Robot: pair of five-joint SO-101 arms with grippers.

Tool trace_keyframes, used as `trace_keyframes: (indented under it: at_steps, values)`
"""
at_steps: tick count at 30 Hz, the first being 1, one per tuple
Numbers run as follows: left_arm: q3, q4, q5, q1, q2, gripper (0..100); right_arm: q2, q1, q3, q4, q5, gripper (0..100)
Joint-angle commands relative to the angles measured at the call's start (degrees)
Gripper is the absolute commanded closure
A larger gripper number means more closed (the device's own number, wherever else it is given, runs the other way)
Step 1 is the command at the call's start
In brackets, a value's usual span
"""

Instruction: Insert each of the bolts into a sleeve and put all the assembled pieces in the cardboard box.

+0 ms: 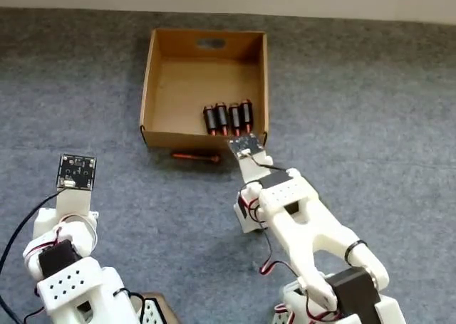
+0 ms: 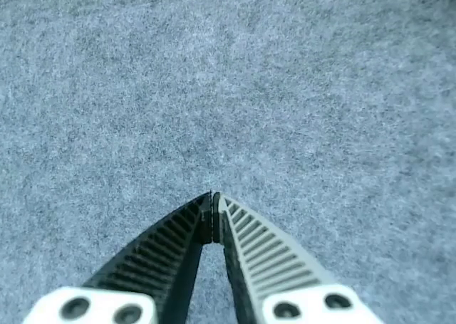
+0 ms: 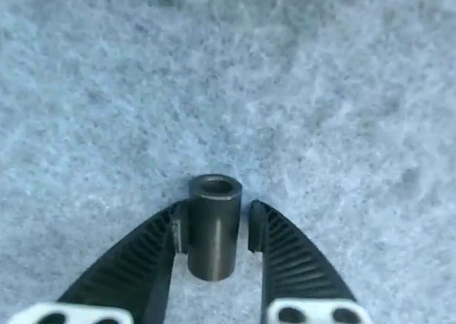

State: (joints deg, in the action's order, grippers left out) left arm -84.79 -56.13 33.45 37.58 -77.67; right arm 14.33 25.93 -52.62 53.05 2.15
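1. Just outside the near wall of the cardboard box (image 1: 148, 89), a single bolt (image 1: 194, 156) lies flat on the grey carpet (image 1: 370, 110). Its long axis runs along that wall. From where I stand I can't make out which end is the head.
2. Inside the box, four assembled pieces (image 1: 228, 117) sit side by side against the near wall, close to the right corner. Each has its length running from the near wall toward the far one. I'd guess they were dropped at the nearest reachable spot.
3. Off the box's near right corner, the right arm (image 1: 299, 217) stretches toward the box. The right gripper (image 3: 217, 210) has its fingers part open on either side of a dark sleeve (image 3: 214, 238). It isn't clamped yet: a gap shows on one side.
4. The sleeve's long axis runs with the fingers, and its open mouth faces up toward the wrist camera. That leaves the bore free for a bolt to enter, which I take to be the reason for this approach.
5. Well away from the box, toward its near left, the left arm (image 1: 68, 253) sits back. The left gripper (image 2: 214, 199) has its fingertips pressed together on nothing, above bare carpet.
6. My reading is that the lone bolt is the last one, so the empty gripper is the likely one to fetch it.
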Motion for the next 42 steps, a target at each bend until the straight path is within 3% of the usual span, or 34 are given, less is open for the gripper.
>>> trace_keyframes:
  at_steps: [1,3,6,8,11,14,22,29,37,42]
  values:
    - [0.4,-0.4,-0.1,-0.8,-0.8,97,-4.7,-0.8,4.2,-1.0,2.2,86.8]
    - [0.7,-1.6,-0.1,-0.8,-0.8,97,-6.4,-0.9,5.2,-1.0,2.3,88.5]
    - [0.8,-2.4,-0.1,-2.7,-0.8,97,-5.8,-0.9,5.2,-1.0,2.6,99.8]
    - [0.7,-3.5,-0.1,-5.0,-0.8,97,-3.8,-0.9,5.1,-1.0,2.6,98.9]
    - [0.8,-6.3,-0.8,-11.1,-0.4,97,1.8,-1.4,2.4,-1.2,2.4,99.3]
    - [1.7,-6.8,-5.9,-18.6,-0.2,96,11.0,-1.7,-2.5,-3.3,2.3,99.3]
    - [17.6,-16.6,-11.1,-35.8,1.4,96,26.8,-4.6,-12.7,-10.2,-0.8,99.3]
    - [34.3,-17.0,-13.1,-36.7,29.8,85,29.1,-5.4,-13.1,-10.2,-2.5,99.3]
    - [55.6,-16.9,-28.7,-44.2,56.7,83,29.2,-5.4,-13.1,-10.2,-2.2,99.3]
    - [61.3,-10.4,-43.5,-48.9,68.7,83,29.4,-5.4,-13.1,-10.0,-2.2,99.3]
